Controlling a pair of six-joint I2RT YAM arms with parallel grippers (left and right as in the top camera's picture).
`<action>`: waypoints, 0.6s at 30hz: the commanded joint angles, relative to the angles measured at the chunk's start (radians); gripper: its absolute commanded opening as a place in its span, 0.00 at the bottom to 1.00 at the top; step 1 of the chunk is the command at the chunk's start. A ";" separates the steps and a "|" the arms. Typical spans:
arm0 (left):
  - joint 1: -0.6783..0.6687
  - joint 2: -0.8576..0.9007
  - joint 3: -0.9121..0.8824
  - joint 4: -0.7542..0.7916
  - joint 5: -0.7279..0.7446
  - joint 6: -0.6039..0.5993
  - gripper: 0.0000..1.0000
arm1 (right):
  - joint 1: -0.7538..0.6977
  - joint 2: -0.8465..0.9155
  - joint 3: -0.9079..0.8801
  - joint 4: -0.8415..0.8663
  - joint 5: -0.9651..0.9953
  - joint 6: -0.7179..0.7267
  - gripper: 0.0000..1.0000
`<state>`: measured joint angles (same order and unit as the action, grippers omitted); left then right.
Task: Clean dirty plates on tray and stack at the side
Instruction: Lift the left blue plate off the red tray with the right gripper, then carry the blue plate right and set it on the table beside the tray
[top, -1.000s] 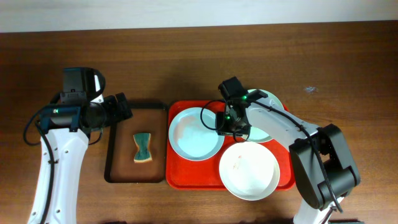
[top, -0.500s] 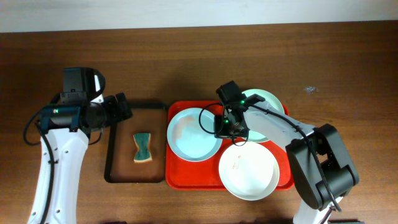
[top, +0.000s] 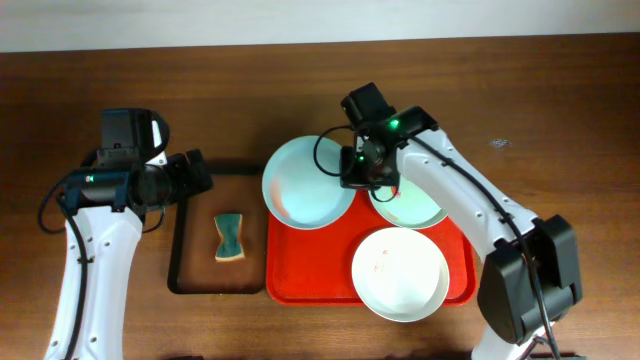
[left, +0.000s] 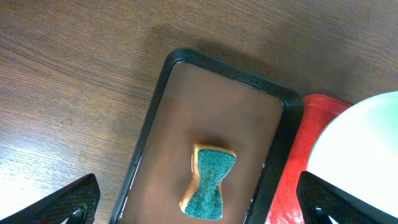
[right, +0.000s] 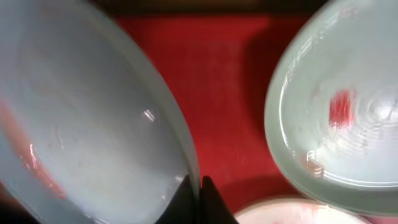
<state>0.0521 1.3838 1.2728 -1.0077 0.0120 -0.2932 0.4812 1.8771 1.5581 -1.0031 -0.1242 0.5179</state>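
Observation:
My right gripper (top: 357, 180) is shut on the right rim of the light blue-green plate (top: 306, 184) and holds it lifted over the far left corner of the red tray (top: 318, 268). In the right wrist view the fingertips (right: 198, 191) pinch that plate's rim (right: 93, 124). The pale mint plate (top: 415, 208) with a red smear (right: 341, 107) lies at the tray's far right. The white plate (top: 400, 273) lies at the tray's near right. My left gripper (left: 199, 205) is open above the green sponge (left: 210, 190).
The green sponge (top: 229, 237) lies in the smaller black-rimmed brown tray (top: 185, 250) left of the red tray. Brown wooden table (top: 560, 120) lies all around, with a small white speck at the far right.
My right gripper has lifted the light blue-green plate off the tray and carried it up and toward the far left. The mint plate is still partly covered. The left arm has not moved.

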 joint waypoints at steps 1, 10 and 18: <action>0.003 -0.014 0.016 -0.001 0.008 -0.009 0.99 | 0.105 -0.020 0.024 0.090 0.126 0.038 0.04; 0.003 -0.014 0.016 -0.001 0.008 -0.009 0.99 | 0.345 0.013 0.030 0.336 0.551 -0.011 0.04; 0.003 -0.014 0.016 -0.001 0.008 -0.009 0.99 | 0.494 -0.025 0.083 0.546 0.818 -0.558 0.04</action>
<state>0.0521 1.3838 1.2728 -1.0084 0.0120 -0.2932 0.9272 1.8858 1.6066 -0.4931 0.5804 0.1490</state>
